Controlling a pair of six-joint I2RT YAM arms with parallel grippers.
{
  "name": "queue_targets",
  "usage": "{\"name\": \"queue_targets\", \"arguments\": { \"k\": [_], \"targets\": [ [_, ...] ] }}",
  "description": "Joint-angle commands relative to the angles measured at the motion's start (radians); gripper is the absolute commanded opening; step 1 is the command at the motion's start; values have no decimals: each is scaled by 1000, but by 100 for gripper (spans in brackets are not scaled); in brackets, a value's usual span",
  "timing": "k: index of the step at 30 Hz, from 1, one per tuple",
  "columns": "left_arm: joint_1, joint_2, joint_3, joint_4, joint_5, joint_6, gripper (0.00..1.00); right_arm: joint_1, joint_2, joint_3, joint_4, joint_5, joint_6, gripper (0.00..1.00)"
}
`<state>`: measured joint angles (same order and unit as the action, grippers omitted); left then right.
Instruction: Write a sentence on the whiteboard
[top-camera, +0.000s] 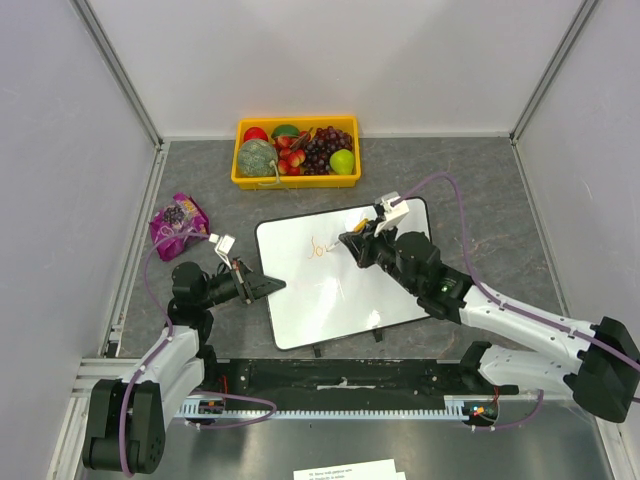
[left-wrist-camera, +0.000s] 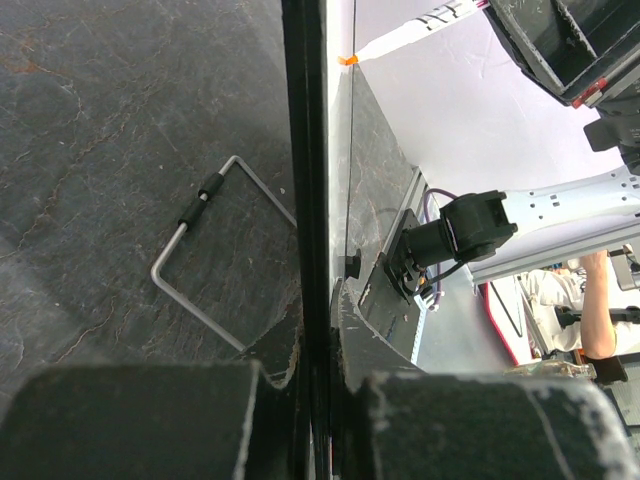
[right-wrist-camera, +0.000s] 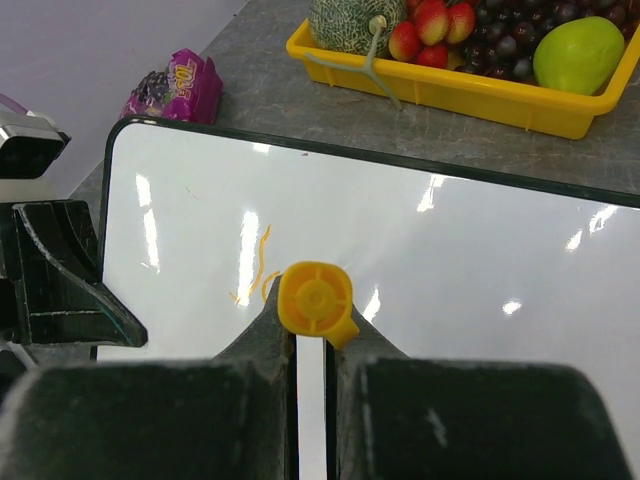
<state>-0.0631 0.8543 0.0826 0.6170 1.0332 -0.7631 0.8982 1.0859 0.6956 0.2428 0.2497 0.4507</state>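
1. At the near-left edge of the board (top-camera: 330, 300), the left gripper (top-camera: 265, 285) is seen pressed shut on the thin black frame. In the left wrist view the frame runs straight between its fingers (left-wrist-camera: 150, 420).
2. The board is judged stiff, flat and light, with a glossy, slippery face. It is best taken by the frame, as here, so that sliding under the pen's push is prevented.
3. Over the board's middle, a marker (right-wrist-camera: 315, 300) is pinched in the right gripper (right-wrist-camera: 312, 335), its yellow end turned toward the wrist camera.
4. The marker is judged light, rigid and smooth. A hold on the barrel is called for, and only gentle pressure on the tip.
5. Just left of the marker, toward the board's far part, the sentence (top-camera: 322, 246) is barely begun: only a few thin orange strokes can be made out.
6. Farthest off, a yellow tray (top-camera: 297, 181) of fruit is set well apart from the board.
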Motion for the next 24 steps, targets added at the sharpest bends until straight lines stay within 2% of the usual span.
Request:
{"name": "queue_targets", "arguments": {
  "k": [1,15,24],
  "targets": [
    [2,-4,-18,0,1,113,2,-7,-18,-30,-71,3,-26,0],
    [-1,0,-18,1,1,111,2,-5,-73,25,-69,-23,-1,0],
    [0,0,-18,0,-1,111,2,-5,-60,64,-39,16,-9,0]
  ]
}}
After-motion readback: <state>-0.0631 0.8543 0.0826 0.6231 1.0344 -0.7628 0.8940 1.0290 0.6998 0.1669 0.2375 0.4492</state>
